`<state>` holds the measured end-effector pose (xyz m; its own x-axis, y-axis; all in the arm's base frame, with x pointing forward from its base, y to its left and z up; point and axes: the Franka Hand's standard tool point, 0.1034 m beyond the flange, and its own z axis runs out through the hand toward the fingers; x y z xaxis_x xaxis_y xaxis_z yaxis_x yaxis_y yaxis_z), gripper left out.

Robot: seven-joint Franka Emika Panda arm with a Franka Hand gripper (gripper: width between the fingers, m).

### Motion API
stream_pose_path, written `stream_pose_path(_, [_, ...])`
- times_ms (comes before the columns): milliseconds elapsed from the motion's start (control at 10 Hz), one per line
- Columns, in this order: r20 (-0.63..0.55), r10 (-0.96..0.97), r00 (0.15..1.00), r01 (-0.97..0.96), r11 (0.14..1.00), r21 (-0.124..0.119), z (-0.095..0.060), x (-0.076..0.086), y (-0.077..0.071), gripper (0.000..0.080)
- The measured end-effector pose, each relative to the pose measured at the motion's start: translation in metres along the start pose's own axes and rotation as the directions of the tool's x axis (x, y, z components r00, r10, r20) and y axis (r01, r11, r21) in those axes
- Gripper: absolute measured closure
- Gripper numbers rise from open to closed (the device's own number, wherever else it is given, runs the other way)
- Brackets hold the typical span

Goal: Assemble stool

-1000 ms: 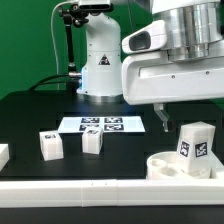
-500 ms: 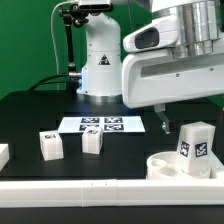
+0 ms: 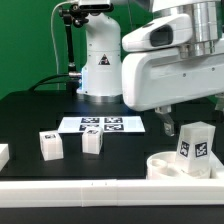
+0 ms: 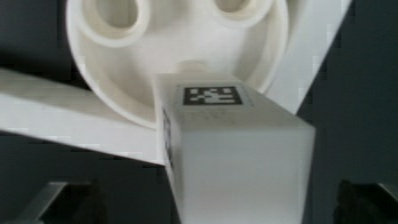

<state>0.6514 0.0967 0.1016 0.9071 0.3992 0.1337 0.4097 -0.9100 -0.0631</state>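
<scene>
at the exterior view's left edge a white block [image 3: 3,153] is being cut by the frame, so what it is cannot be told. next, a first leg [image 3: 48,145] and a second leg [image 3: 92,141] are lying apart on the matte black table [image 3: 30,115], both blocky white plastic with black-and-white square tags. just behind them the flat marker board [image 3: 100,125] is lying towards the far edge, where the glossy white robot base [image 3: 100,60] is standing. a long white border rail [image 3: 80,190] is running along the near edge. by the near corner at the exterior view's right, the thick round seat [image 3: 160,168] is sitting partly cropped, and a third leg [image 3: 197,140] is standing upright on it. the arm's bulky white housing is hiding most of the gripper [image 3: 190,118] here; only dark finger stubs are showing on either side of the leg's top. the wrist view is supplying the rest: the gripper [image 4: 205,200] is straddling the third leg [image 4: 231,150] with its jaws spread, dark gaps showing on both sides, grasping nothing. it is also showing two round sockets in the seat [image 4: 134,60], though everything there is blurred.
</scene>
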Motion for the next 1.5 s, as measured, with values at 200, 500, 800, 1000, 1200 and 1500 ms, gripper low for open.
stream_pose_path(200, [0.009,-0.153,0.988,0.153,0.988,-0.013,-0.003,-0.002,-0.001,0.0151])
stream_pose_path(500, [0.017,-0.337,0.941,0.338,0.941,-0.03,-0.001,-0.006,0.0,0.0151])
stream_pose_path(800, [0.034,-0.501,0.865,0.502,0.864,-0.036,-0.001,-0.008,0.005,0.0151])
stream_pose_path(1000, [0.048,-0.614,0.787,0.616,0.786,-0.046,0.001,-0.009,0.004,0.0151])
stream_pose_path(1200, [0.06,-0.736,0.674,0.738,0.673,-0.043,0.005,-0.013,0.005,0.0151])
stream_pose_path(1500, [0.1,-0.905,0.413,0.91,0.413,-0.022,0.012,-0.013,0.008,0.0151])
